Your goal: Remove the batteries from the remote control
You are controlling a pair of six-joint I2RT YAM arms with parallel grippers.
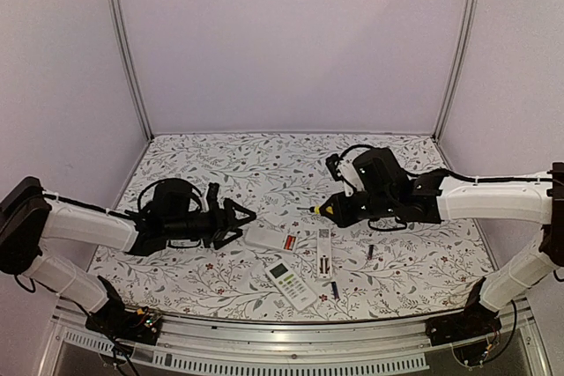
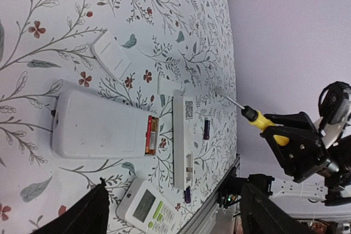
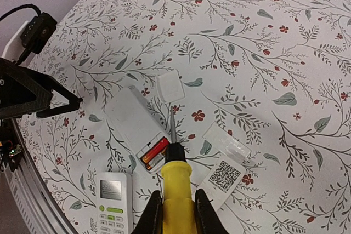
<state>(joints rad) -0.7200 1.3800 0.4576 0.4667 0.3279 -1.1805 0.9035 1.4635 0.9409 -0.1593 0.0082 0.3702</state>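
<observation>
Right pincer (image 3: 177,210) clamped on yellow screwdriver (image 3: 175,182); left pincer (image 1: 241,224) spread wide, nothing held. Red batteries (image 3: 155,153) seen seated in flipped remote (image 3: 131,116), toward worktop (image 1: 220,156) near edge, mid-width-ish.

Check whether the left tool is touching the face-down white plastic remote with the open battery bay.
Apart. The left wrist view shows the left tool open, its dark fingers short of the face-down white plastic remote, floral cloth showing between.
</observation>
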